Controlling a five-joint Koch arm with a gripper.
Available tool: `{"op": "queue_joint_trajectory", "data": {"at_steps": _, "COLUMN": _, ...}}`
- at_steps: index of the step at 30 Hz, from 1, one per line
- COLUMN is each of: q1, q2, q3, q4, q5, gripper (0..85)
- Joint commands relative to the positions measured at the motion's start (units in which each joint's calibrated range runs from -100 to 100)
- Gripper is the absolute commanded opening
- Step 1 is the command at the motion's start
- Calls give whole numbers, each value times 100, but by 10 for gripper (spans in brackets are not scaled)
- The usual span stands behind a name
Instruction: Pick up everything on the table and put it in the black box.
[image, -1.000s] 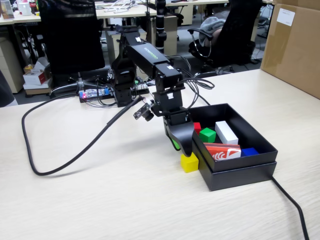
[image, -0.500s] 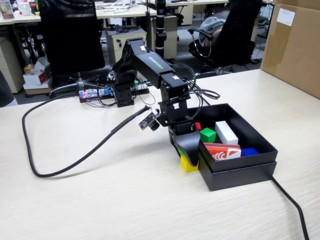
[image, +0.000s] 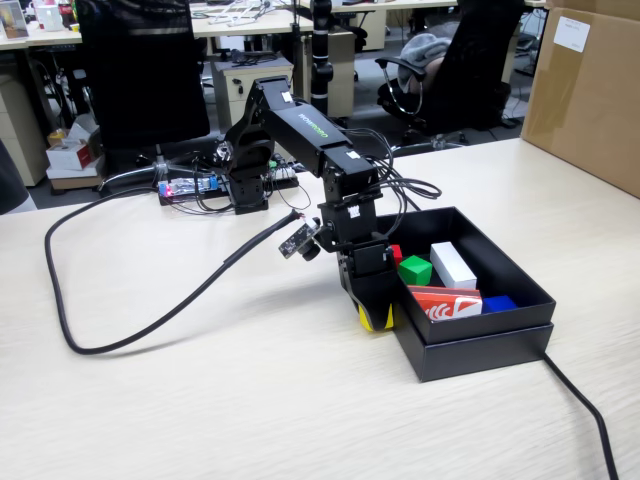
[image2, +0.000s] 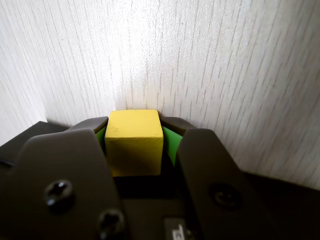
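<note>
Grasp step on what looks like the last loose item: the gripper (image2: 134, 131) is down at the table (image: 200, 400), jaws closed against both sides of a yellow block (image2: 135, 145), which sits squarely between them in the wrist view with green jaw pads touching its flanks. In the fixed view the yellow block (image: 375, 316) shows low at the claw tip, at table level, just outside the near-left wall of the black box (image: 480, 345); whether it is already off the surface I cannot tell. The box already holds a green cube (image: 415, 269), a white block (image: 453, 265), a red-and-white carton (image: 445, 303), a blue block (image: 498, 303) and a small red piece (image: 396, 252) partly hidden behind the arm. No other loose task item shows on the tabletop, only a thick black cable (image: 120, 335) looping across it and a cardboard box (image: 585, 90) at far right. Judgement: task is near its end. Next move calls for a straight lift high enough to clear the box wall, a short swing toward the box interior, then release over a free spot, likely the far end, since the middle is crowded. Grip looks centred, so slip risk seems low; clipping the wall on the way over is the main thing to watch.
</note>
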Motion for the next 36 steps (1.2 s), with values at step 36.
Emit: {"op": "queue_joint_trajectory", "data": {"at_steps": 36, "q1": 1158, "q2": -1346, "q3": 693, "q4": -1285, "q5": 420, "gripper": 205}}
